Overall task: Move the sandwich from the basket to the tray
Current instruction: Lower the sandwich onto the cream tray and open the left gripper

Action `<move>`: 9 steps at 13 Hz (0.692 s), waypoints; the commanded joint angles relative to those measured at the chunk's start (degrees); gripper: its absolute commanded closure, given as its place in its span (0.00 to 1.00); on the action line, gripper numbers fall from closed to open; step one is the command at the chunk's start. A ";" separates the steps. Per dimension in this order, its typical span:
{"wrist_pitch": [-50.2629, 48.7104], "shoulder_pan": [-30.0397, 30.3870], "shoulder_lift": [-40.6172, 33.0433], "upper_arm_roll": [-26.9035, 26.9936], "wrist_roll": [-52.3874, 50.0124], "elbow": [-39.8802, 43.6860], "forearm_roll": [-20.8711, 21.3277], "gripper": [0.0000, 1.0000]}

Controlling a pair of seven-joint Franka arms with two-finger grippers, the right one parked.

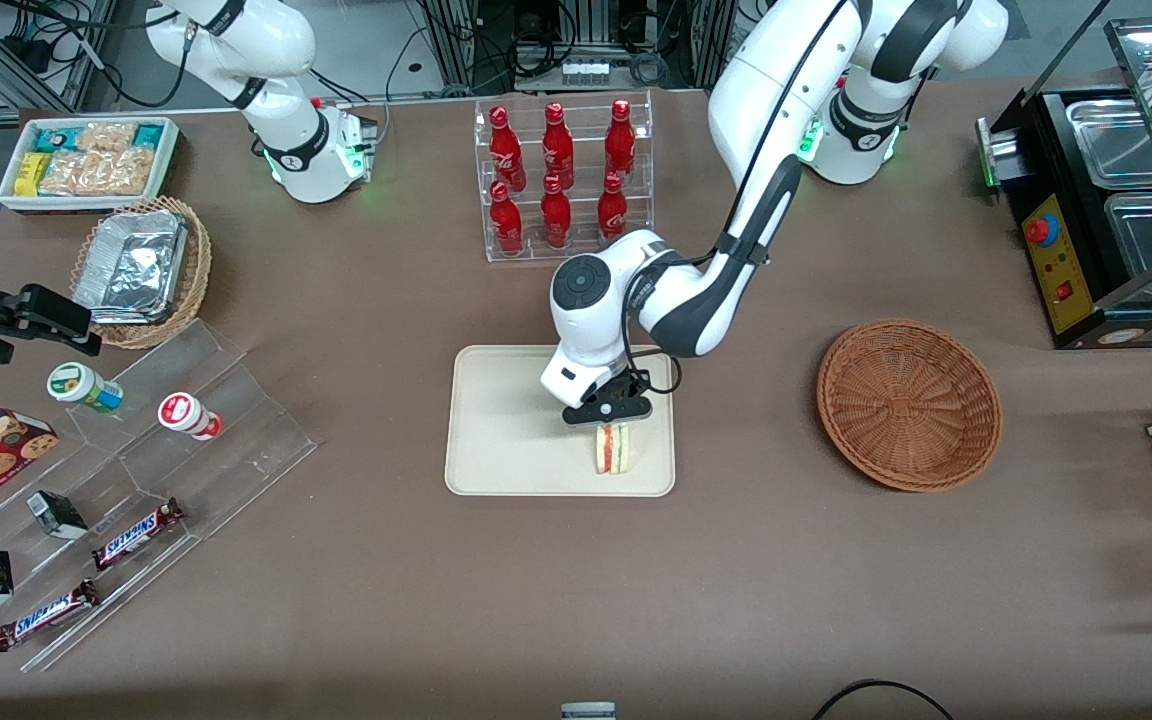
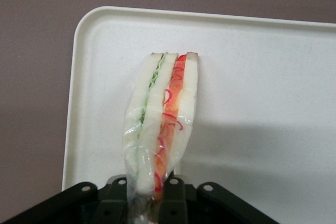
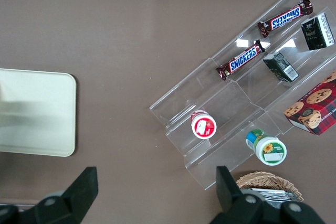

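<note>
Left Franka arm (image 1: 776, 150): glossy white shells, dark grey joint bands, black cable along the forearm, round dark cap at the wrist. Base ring lit green. Gripper (image 1: 608, 408): black, with 2 fingers.

The gripper (image 1: 608, 412), over the matt, speckled tray (image 1: 496, 440), pinches a sandwich (image 2: 160, 119) in seemingly glossy clear film; the basket (image 1: 908, 404) is rough wicker.
</note>
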 commanded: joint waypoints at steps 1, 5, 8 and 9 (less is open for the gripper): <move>-3.06 -0.68 -0.19 0.91 -1.46 1.65 1.22 0.00; -13.49 1.07 -9.83 1.17 -1.46 1.47 -0.01 0.00; -20.98 5.28 -18.72 1.17 -0.32 0.07 -1.33 0.00; -22.22 7.30 -20.83 1.17 0.72 -0.63 -1.42 0.00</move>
